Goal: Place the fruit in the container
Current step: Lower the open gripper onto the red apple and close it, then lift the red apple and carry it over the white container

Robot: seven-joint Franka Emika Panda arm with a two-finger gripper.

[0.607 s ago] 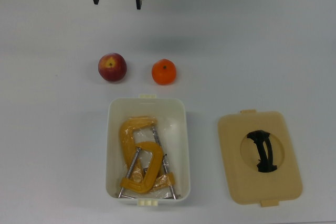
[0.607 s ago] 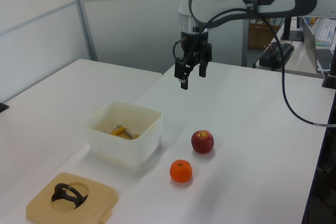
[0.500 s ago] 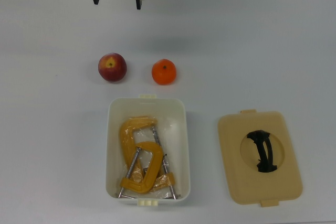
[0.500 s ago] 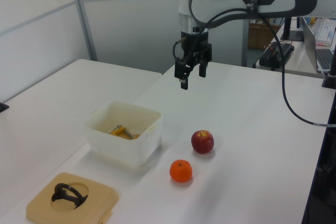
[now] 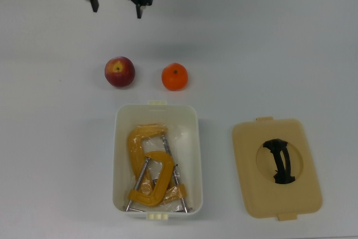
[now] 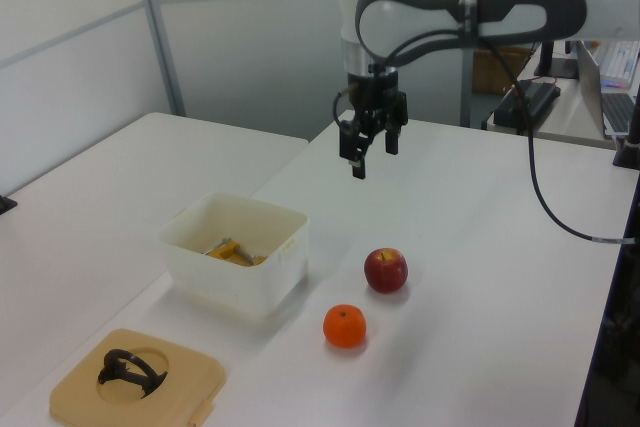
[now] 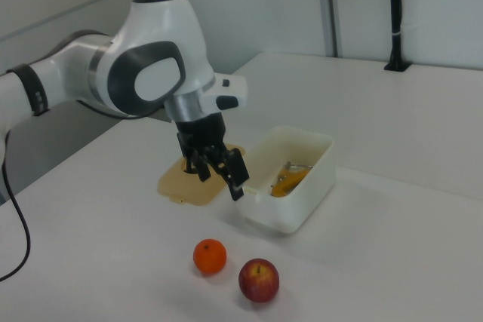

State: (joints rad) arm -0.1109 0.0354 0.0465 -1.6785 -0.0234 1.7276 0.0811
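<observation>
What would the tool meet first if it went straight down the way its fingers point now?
Most likely the bare white table. The open tool hangs empty and points down, beyond the apple and nearer to it than to the orange in the top view. Depth is uncertain, but both fruits appear outside its line.

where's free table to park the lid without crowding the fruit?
Bare table spans the top view's right, above the lid and right of the orange. Also free left of the container. Tightest: the strip between container and apple.
</observation>
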